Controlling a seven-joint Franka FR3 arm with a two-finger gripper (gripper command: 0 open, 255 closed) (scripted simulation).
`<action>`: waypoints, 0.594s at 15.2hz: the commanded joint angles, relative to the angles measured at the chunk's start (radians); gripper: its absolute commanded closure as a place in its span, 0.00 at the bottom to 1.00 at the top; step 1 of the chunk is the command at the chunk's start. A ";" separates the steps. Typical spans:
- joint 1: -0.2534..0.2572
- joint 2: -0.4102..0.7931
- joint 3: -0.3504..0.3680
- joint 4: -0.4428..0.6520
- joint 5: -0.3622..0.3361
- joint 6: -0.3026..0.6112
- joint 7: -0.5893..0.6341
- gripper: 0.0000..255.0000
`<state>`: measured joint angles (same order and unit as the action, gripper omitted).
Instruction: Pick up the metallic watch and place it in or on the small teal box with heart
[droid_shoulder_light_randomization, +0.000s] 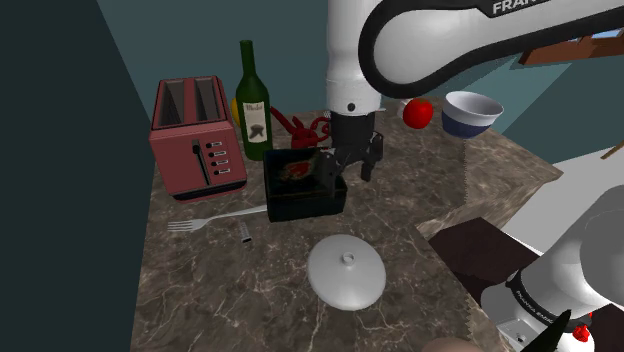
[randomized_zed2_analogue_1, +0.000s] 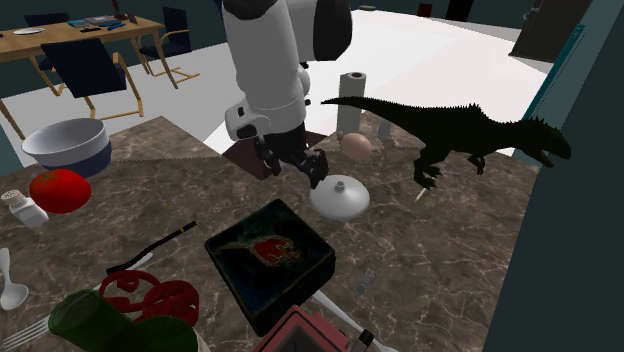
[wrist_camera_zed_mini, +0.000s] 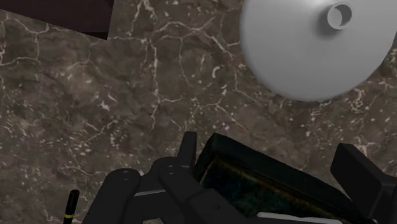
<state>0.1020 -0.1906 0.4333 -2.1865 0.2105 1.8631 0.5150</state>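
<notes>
The small dark box with a red heart (droid_shoulder_light_randomization: 300, 185) (randomized_zed2_analogue_1: 270, 255) stands mid-counter in front of the toaster. My gripper (droid_shoulder_light_randomization: 352, 165) (randomized_zed2_analogue_1: 292, 165) hangs just above the box's edge on the shoulder view's right. No watch is clasped in it. In the wrist view a corner of the box (wrist_camera_zed_mini: 267, 184) lies between the fingers (wrist_camera_zed_mini: 362, 181), close below.
A grey domed lid (droid_shoulder_light_randomization: 346, 270) (wrist_camera_zed_mini: 305, 44) lies in front of the box. A red toaster (droid_shoulder_light_randomization: 195, 135), a wine bottle (droid_shoulder_light_randomization: 253, 100), a fork (droid_shoulder_light_randomization: 215, 218), a red fruit (droid_shoulder_light_randomization: 419, 112) and a bowl (droid_shoulder_light_randomization: 472, 110) ring the counter. A black dinosaur (randomized_zed2_analogue_1: 450, 130) stands beyond the lid.
</notes>
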 joint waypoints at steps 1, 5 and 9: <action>0.005 0.084 0.028 0.057 -0.022 0.029 0.060 0.00; 0.031 0.245 0.067 0.181 -0.084 0.063 0.179 0.00; 0.078 0.414 0.080 0.330 -0.160 0.074 0.293 0.00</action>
<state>0.1664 0.1709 0.5118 -1.9067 0.0747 1.9383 0.7762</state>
